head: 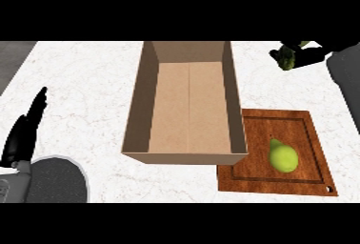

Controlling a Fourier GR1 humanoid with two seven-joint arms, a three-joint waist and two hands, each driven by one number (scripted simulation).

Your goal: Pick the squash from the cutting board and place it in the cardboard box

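While a pear [283,156] lay on its side on the cutting board [309,128], narrow end turned toward the far edge, nothing was seen touching it, and the squash was judged already picked. The board was set on the desk [84,81] just beside the cardboard box [137,114], at the box's near right corner; whether the two touched could not be told. The box stood open-topped, with its brown floor in plain view.

The right robot hand [296,55] was found near the far right of the desk, beyond the board. Whether it was open or closed could not be told, as its shape was muddled by greenish patches. The left robot hand [26,128] was seen at the left edge of the view, open, fingers [38,102] straight and pointing up, at rest and clear of the box.

For the step in hand, the carry, it was judged that the right robot hand should be brought over the board and lowered onto the thick belly of the squash rather than its tapered tip, where the smooth, rounded skin would be likelier to slip. The approach would best be made from above. The box's tall wall should be cleared by a lift before any sideways carry.
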